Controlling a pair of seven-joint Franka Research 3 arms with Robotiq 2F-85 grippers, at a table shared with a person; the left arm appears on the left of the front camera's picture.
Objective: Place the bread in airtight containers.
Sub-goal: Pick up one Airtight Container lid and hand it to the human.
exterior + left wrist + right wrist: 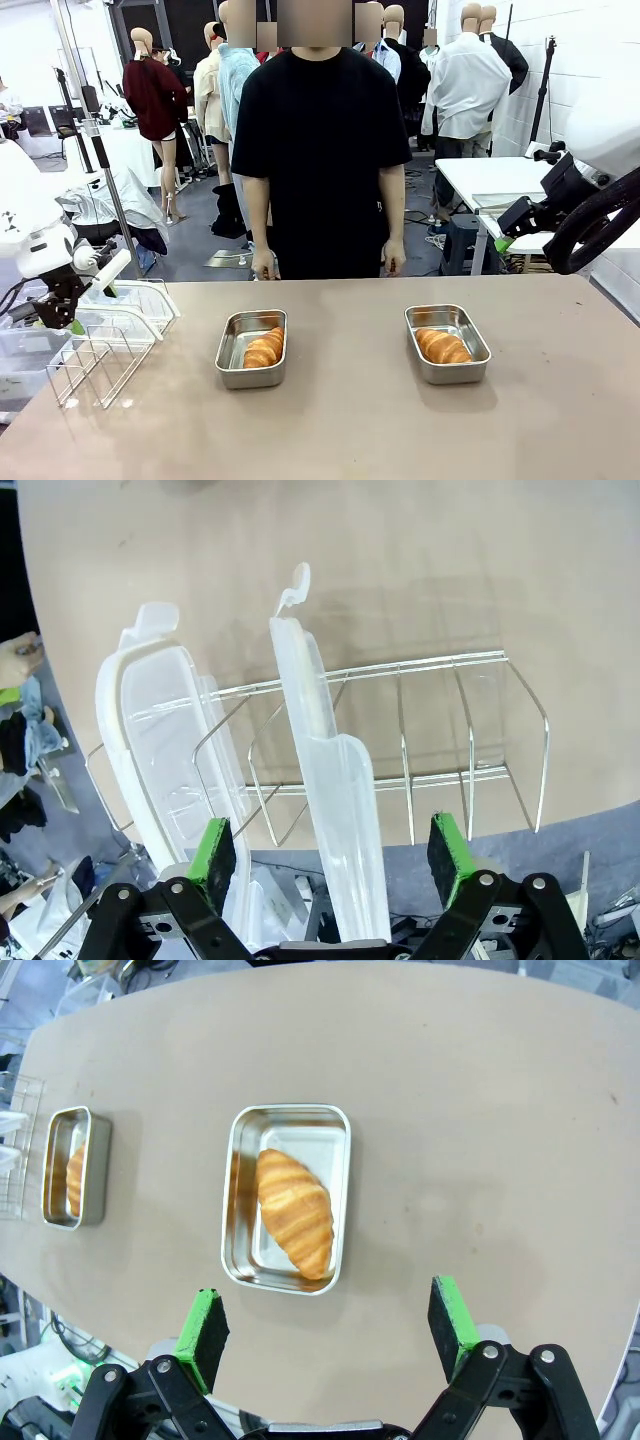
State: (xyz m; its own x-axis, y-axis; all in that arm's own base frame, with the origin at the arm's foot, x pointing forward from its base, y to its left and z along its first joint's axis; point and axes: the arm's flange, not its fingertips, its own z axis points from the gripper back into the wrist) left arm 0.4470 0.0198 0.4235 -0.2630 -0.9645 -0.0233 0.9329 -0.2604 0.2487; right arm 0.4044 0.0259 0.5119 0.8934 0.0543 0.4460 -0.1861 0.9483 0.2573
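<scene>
Left fingers [213, 852] spread wide, straddling a translucent lid [335, 790] upright in the rack [470, 730] at the worktop's left edge, gripping nothing. Mid-worktop, left tub [232, 352] cradles a golden, ridged croissant [265, 349]; right tub [466, 338] holds its twin [442, 346]. Right fingers [452, 1312] gape wide, empty.

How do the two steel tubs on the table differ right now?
In the left tub the croissant lies along the right wall, leaving the left half of the floor bare. In the right tub the croissant lies diagonally across the middle. The left tub stands near the wire rack, while the right tub stands farther from it. Both are lidless rectangular steel tubs holding one croissant each.
</scene>
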